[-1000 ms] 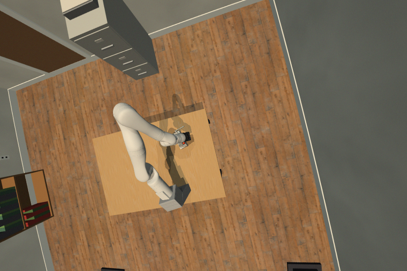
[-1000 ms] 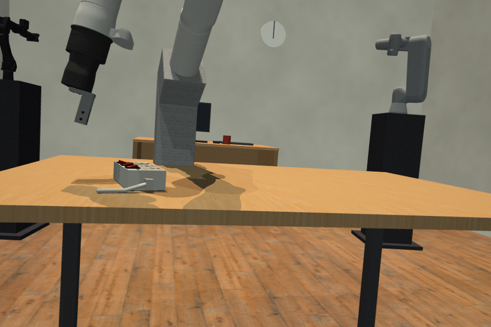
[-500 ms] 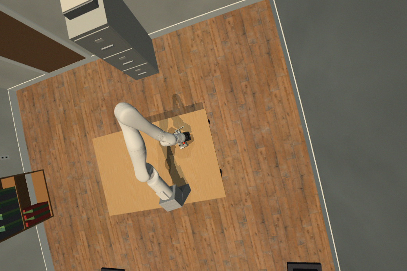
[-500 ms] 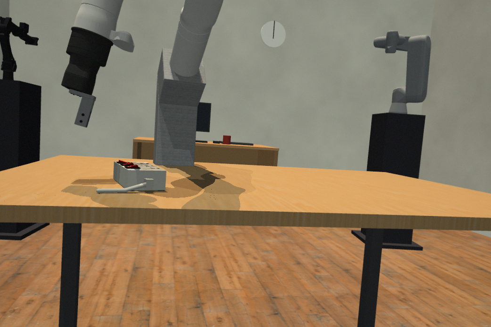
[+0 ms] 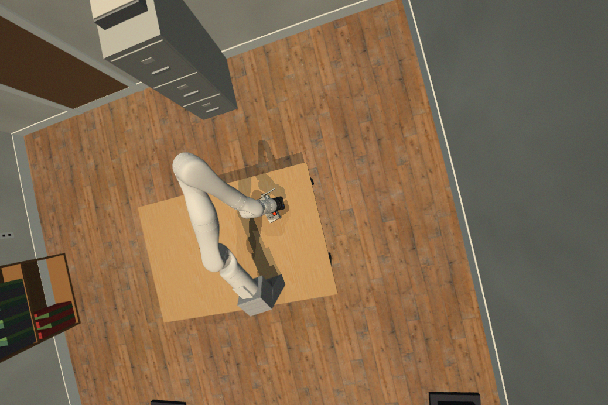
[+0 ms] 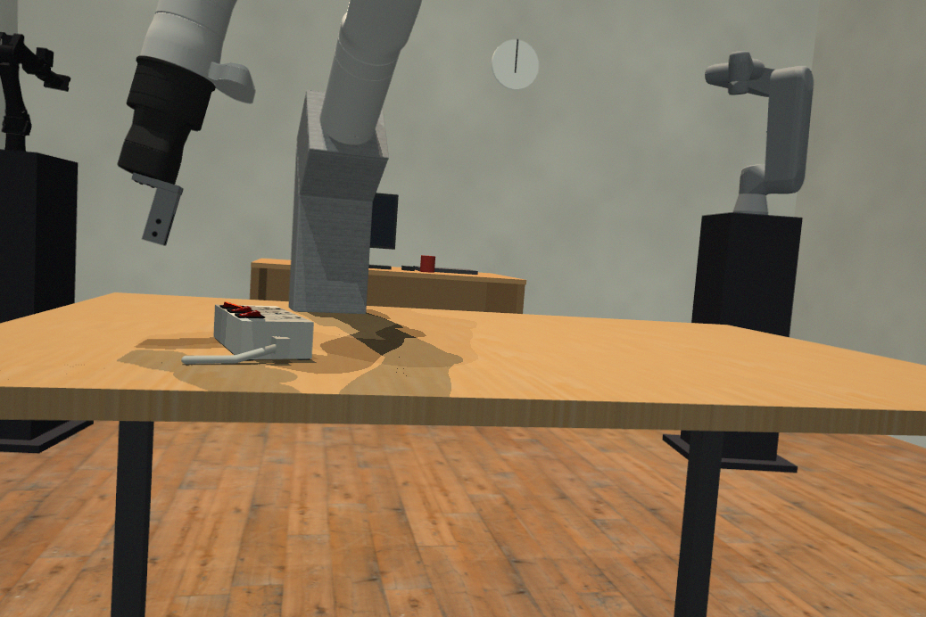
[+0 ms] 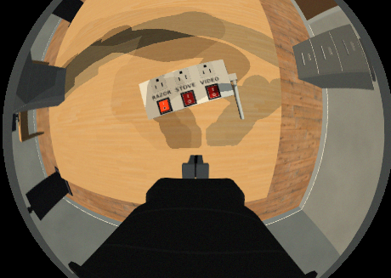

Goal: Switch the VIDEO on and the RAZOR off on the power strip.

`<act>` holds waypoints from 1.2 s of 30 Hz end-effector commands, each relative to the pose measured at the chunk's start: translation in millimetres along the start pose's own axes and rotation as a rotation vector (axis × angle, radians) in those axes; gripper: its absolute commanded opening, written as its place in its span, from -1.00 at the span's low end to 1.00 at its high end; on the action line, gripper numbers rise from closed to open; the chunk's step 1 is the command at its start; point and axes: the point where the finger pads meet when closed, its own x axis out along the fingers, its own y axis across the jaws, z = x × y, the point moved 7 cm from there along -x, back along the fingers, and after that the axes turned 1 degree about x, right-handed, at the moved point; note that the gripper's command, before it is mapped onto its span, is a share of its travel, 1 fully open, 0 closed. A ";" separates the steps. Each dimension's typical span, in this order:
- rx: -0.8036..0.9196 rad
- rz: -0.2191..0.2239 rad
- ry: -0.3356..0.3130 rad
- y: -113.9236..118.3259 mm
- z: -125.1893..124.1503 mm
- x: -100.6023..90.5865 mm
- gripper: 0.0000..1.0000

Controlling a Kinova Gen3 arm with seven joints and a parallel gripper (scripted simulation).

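Standing at the far edge of the table [image 5: 195,286] [image 6: 588,364] [image 7: 106,154] in the exterior view is the arm's grey mount [image 5: 254,305] [image 6: 329,254] [image 7: 48,86]. Beyond it, a red cup [image 6: 427,263] sits on a desk [image 6: 464,277]. A pale cord [image 5: 268,192] [image 6: 213,359] [image 7: 239,103] projects from the strip's near end and bends left; nothing visible lies between gripper and switches.

The gripper [image 5: 280,203] [image 6: 154,240] [image 7: 195,162] is clenched, fingers together, holding nothing—tilted, above and left of the strip, touching neither it nor the table.

The power strip [image 5: 272,220] [image 6: 264,331] [image 7: 177,95] lies flat, right way up, on the table's near left part. RAZOR switch [image 7: 164,106]: lit orange—on. STOVE switch [image 7: 188,98] and VIDEO switch [image 7: 213,92]: dark red, unlit. Both required changes remain outstanding.
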 end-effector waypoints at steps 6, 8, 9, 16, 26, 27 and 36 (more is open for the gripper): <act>0.000 0.003 0.002 -0.7 -3.2 2.5 -1.00; 0.000 0.003 0.002 -0.7 -3.2 2.5 -1.00; 0.003 0.007 0.001 0.5 -5.1 5.8 -1.00; 0.003 0.007 0.001 0.5 -5.1 5.8 -1.00; 0.006 0.011 -0.001 1.6 -7.0 9.3 -1.00; 0.008 0.014 -0.004 2.7 -9.0 12.9 -1.00; 0.008 0.014 -0.004 2.7 -9.0 12.9 -1.00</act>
